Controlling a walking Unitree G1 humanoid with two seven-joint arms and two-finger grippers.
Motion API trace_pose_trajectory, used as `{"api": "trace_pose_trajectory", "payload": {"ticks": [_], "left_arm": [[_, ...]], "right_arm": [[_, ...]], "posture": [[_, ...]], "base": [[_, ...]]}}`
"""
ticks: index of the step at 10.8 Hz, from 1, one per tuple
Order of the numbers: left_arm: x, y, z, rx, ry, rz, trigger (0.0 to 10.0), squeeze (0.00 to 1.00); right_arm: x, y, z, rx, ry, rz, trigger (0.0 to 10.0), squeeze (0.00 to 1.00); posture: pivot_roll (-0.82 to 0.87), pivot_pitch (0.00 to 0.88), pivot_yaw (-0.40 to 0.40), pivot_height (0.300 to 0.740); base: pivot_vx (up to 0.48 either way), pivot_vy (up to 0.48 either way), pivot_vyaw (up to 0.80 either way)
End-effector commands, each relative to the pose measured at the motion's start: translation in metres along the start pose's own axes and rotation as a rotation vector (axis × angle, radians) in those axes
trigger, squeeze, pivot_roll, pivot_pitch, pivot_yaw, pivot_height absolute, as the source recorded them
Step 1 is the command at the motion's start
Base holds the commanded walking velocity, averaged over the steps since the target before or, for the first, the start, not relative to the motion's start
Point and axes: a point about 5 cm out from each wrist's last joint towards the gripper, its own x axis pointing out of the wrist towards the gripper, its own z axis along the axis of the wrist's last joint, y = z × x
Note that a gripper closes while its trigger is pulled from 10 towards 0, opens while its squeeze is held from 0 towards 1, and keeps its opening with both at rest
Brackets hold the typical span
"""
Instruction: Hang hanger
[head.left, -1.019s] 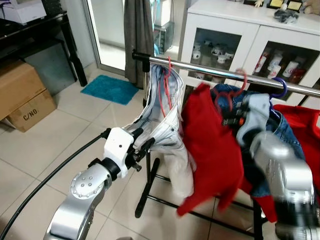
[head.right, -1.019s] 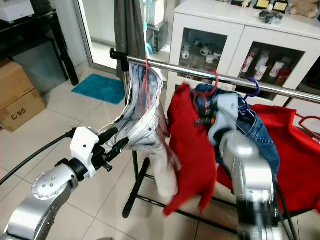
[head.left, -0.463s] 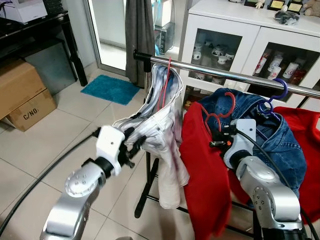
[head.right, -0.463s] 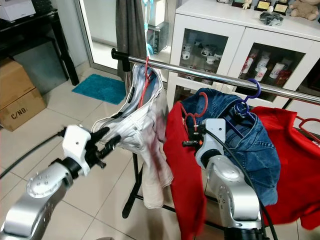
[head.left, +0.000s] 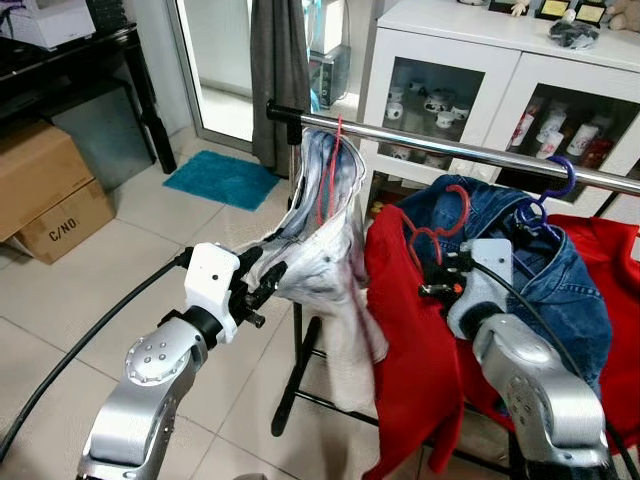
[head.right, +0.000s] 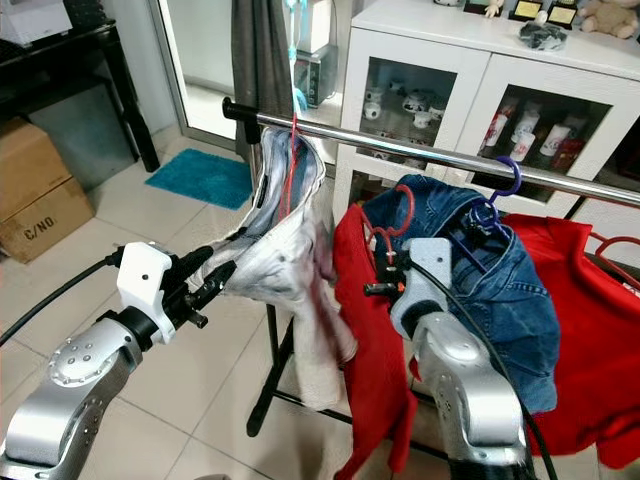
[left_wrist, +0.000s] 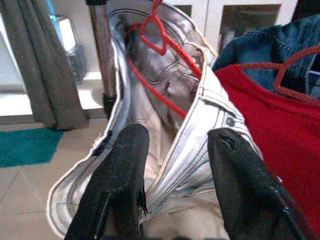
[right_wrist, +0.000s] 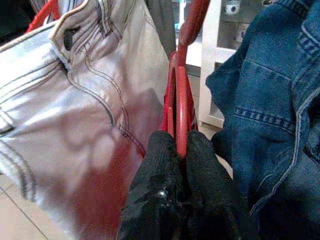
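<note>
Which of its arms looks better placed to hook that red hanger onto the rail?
The right. Its right gripper is already shut on the red hanger carrying the red garment, just below the rail. The left gripper is busy at the white jeans.

Left arm: raised from lower left, elbow bent, forearm angled up and inward, white wrist housing level. Left end effector (head.left: 262, 283) – its two black fingers (left_wrist: 117, 185) stand apart, one on either side of pale fabric

Right arm: raised from lower right, forearm pointing up and inward, grey wrist housing upright. Right end effector (right_wrist: 180, 150) – its fingertips (right_wrist: 159, 150) are pressed together on a thin red bar, with no gap visible between them
</note>
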Motion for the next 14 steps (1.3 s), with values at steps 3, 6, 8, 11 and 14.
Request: {"api": "trace_pose_trajectory", "payload": {"ticks": [3,6,8,11,14], "left_arm": [[-0.0046,-0.0001,0.0015,0.011,0.011,-0.011,10.0,0.00],[-0.0038,-0.0012,0.0024,0.004,0.011,-0.017,10.0,0.00],[-0.0030,-0.0014,0.0031,0.006,0.011,-0.024,10.0,0.00],[-0.0031,-0.0003,0.0037,0.013,0.013,-0.023,10.0,0.00],[-0.0043,-0.0014,0.0024,0.011,0.015,-0.027,10.0,0.00]], "right_arm": [[0.0004,-0.0003,0.0098,-0.005,-0.036,0.012,0.0,0.00],[-0.0034,-0.0014,0.0112,-0.007,-0.030,0.006,0.0,0.00],[-0.0021,-0.0013,0.0113,-0.008,-0.029,0.005,0.0,0.00],[0.0001,0.0007,0.0125,-0.006,-0.032,0.013,0.0,0.00],[-0.0009,0.0003,0.0117,-0.010,-0.026,0.014,0.0,0.00]], "posture": [[0.08,0.000,-0.013,0.740],[0.06,0.000,-0.008,0.740],[0.06,0.000,-0.007,0.740],[0.07,0.000,-0.009,0.740],[0.06,0.000,-0.011,0.740]], "base": [[0.000,0.000,0.00],[0.000,0.000,0.00],[0.000,0.000,0.00],[0.000,0.000,0.00],[0.000,0.000,0.00]]}}
